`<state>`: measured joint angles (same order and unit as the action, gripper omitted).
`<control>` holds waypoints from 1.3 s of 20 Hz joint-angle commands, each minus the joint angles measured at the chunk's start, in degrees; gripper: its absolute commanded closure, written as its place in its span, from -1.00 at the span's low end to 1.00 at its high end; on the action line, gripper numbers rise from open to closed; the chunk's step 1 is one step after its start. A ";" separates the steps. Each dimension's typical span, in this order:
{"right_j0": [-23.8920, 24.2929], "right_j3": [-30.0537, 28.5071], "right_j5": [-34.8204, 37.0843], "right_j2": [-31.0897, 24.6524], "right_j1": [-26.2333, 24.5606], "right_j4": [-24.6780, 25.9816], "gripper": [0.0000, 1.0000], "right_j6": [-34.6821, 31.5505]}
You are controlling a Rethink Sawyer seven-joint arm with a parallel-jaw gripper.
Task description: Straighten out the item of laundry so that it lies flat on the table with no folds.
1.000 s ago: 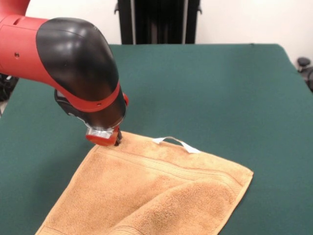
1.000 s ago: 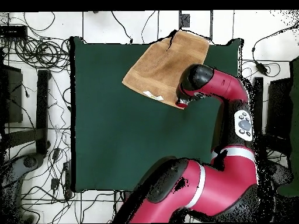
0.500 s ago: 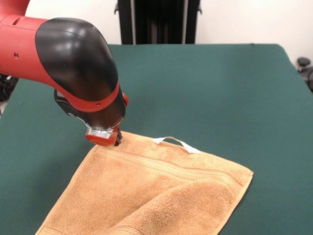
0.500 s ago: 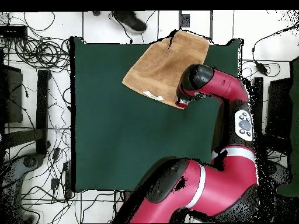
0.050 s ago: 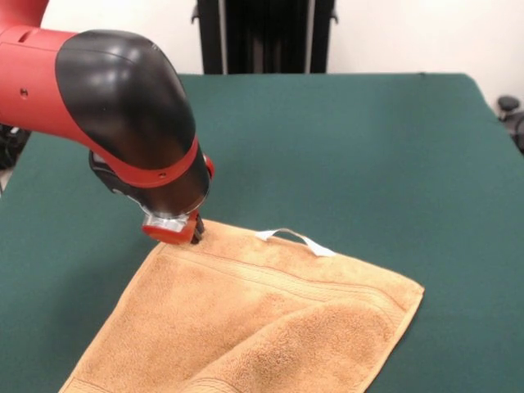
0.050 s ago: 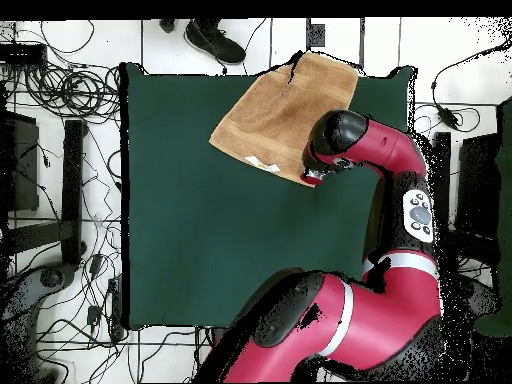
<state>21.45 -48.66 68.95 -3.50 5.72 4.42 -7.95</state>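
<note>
The tool (image 5: 195,235) sits at the hand towel's (image 5: 270,319) far corner (grip state unclear), likely to drag out its fold across the counter (image 5: 344,147).

Towel at the table's edge, from above

We see the golden-tan towel (image 6: 285,112) on the green table (image 6: 200,230), the red arm's gripper (image 6: 313,178) at its corner, a shoe (image 6: 212,40) beyond.
</note>
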 commanded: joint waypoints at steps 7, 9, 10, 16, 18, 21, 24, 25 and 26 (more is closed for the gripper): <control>2.13 -8.54 -14.28 -3.89 -13.19 3.23 1.00 -9.50; 2.54 -9.34 -15.73 -4.27 -12.88 2.91 1.00 -9.33; 2.65 -9.64 -16.46 -4.37 -12.75 2.88 1.00 -9.35; 3.78 -11.75 -21.36 -5.66 -11.72 2.48 1.00 -9.22; 3.81 -11.90 -21.46 -5.77 -11.58 2.38 1.00 -9.17; 3.66 -11.86 -21.32 -5.66 -11.53 2.25 1.00 -9.09; 3.56 -11.76 -21.12 -5.67 -11.55 2.16 1.00 -9.01; 3.44 -11.63 -20.91 -5.62 -11.58 2.16 1.00 -9.09; 3.49 -11.70 -20.89 -5.73 -11.55 2.09 1.00 -8.99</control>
<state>24.24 -51.74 67.01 -5.36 6.47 1.22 -7.95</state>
